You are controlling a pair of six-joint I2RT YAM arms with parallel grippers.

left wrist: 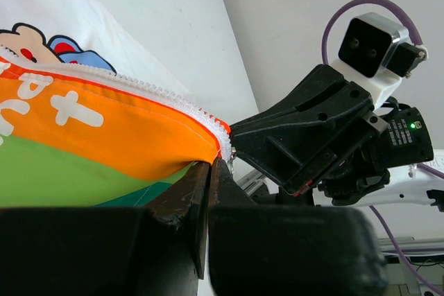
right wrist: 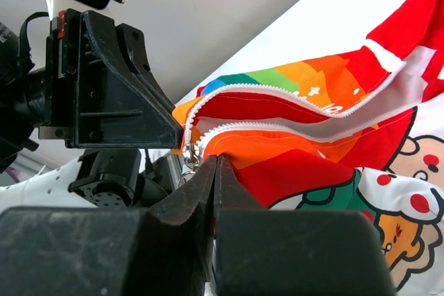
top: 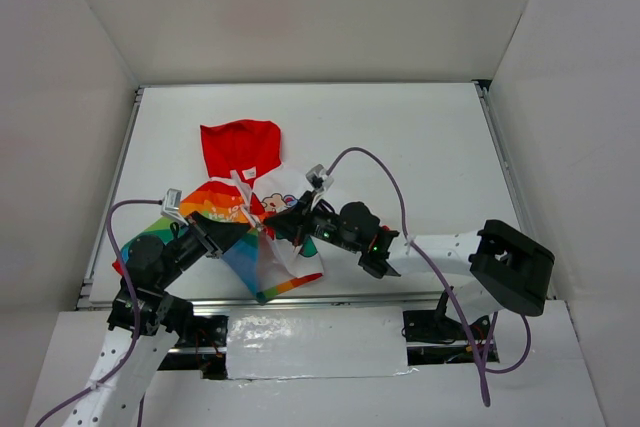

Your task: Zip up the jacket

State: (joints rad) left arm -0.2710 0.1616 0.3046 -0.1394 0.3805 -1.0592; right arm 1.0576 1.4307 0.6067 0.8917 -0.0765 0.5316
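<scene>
Now, my left claw [left wrist: 210,170] pinches shut on the rainbow front edge of the jacket [top: 250,217], toward seven o'clock on the table [top: 420,137]; my right claw [right wrist: 216,164] is shut on fabric beside the slider [right wrist: 189,156]. Holding the edge taut should help the tooth rows [right wrist: 263,110] mesh. Only the right wrist view shows both rows, apart.

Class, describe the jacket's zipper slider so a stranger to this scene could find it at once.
On the white table is a small red-hooded jacket, pinched by both arms' jaws. Follow its two white rows of zipper teeth to where they meet beside the jaws. The zipper slider there is the only silvery metal piece among cloth and black plastic.
</scene>
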